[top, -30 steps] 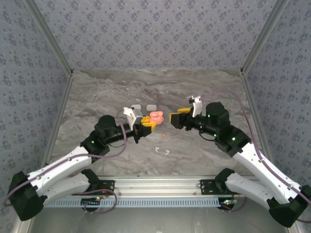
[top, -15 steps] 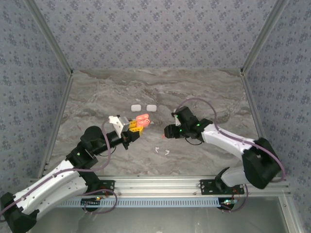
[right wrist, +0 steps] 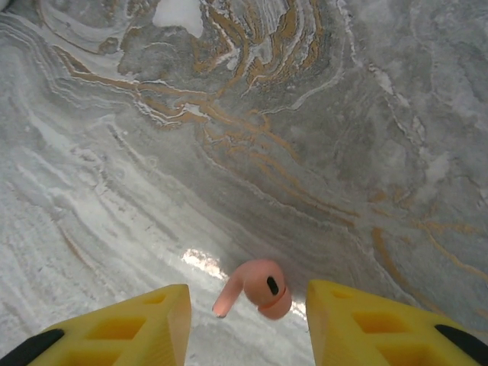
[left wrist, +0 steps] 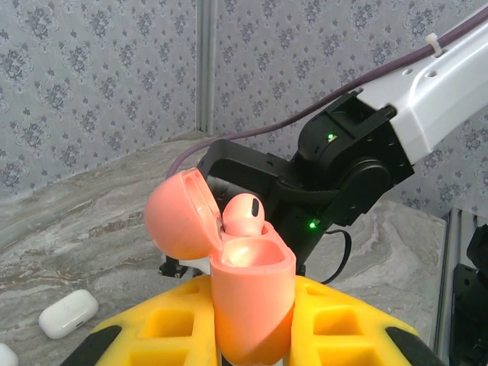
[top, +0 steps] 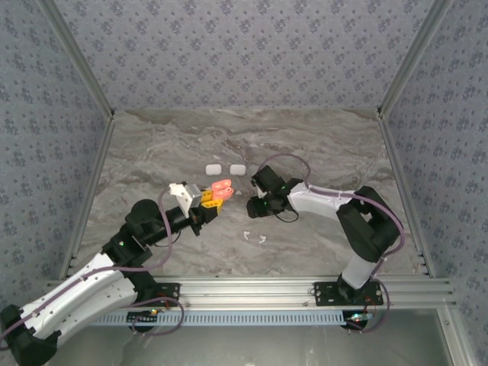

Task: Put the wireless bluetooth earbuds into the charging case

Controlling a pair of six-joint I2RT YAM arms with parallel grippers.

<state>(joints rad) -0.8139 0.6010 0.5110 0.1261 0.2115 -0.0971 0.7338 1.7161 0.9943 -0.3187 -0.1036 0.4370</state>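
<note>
Here the left hand (left wrist: 255, 328) pinches the open pink charging case (left wrist: 252, 293) upright, mouth up for loading. At its 4 o'clock the right hand (right wrist: 248, 316), spread apart, straddles a pink earbud (right wrist: 259, 288) on the counter (right wrist: 305, 114), ready to pinch.

Swings right gripper (top: 255, 206) leftward and down over pink earbud (right wrist: 255, 288), narrowing its gap; draws pink case (top: 222, 187) back left.

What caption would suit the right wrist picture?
Right tool straddling a pink earbud lying on the marble table.
</note>
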